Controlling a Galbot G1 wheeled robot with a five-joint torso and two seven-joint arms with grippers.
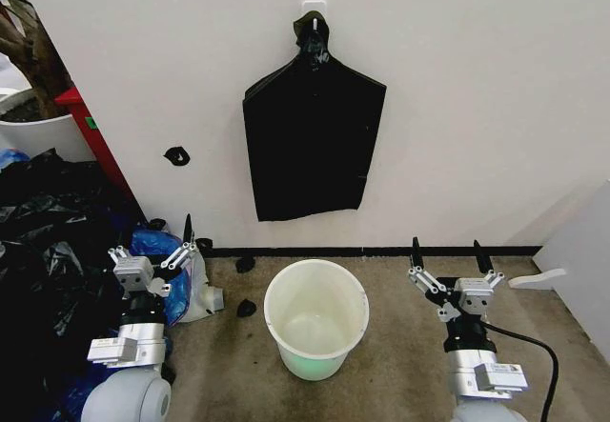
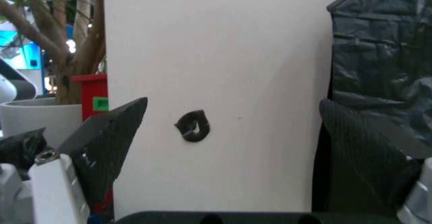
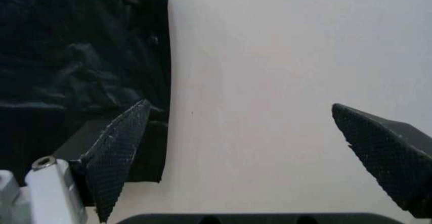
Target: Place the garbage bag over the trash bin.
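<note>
Squarely between two empty grippers: bin on the floor

Stood upright on the floor (image 1: 400,365), that trash bin (image 1: 315,319), white with a pale green tint at the base, mouth open and nothing over its rim. Sat just short of the wall (image 1: 477,108), with a small black scrap (image 1: 247,308) lying near it on the robot's left.

Flanked on either side by the arms. Held low to the bin's left, the left gripper (image 1: 152,241), fingers pointed up toward the wall and spread wide, nothing between them (same wide gap from its own wrist camera (image 2: 233,113)). Likewise to the bin's right, the right gripper (image 1: 446,251), fingers parted wide and holding nothing, seen the same from its wrist (image 3: 240,110). Neither touching the bin.

Hung higher up the wall, above and behind the bin, a flat black bag (image 1: 313,141) gathered at its top on a hook (image 1: 314,8). Caught at one edge of each wrist view too (image 2: 381,57) (image 3: 81,57). Stuck on the wall to that bag's left, a small black mark (image 1: 176,156).

Piled farther out, at the robot's left, a heap of black and blue bags (image 1: 48,251), right beside the left arm. Behind it, a white plant pot (image 1: 38,136).
</note>
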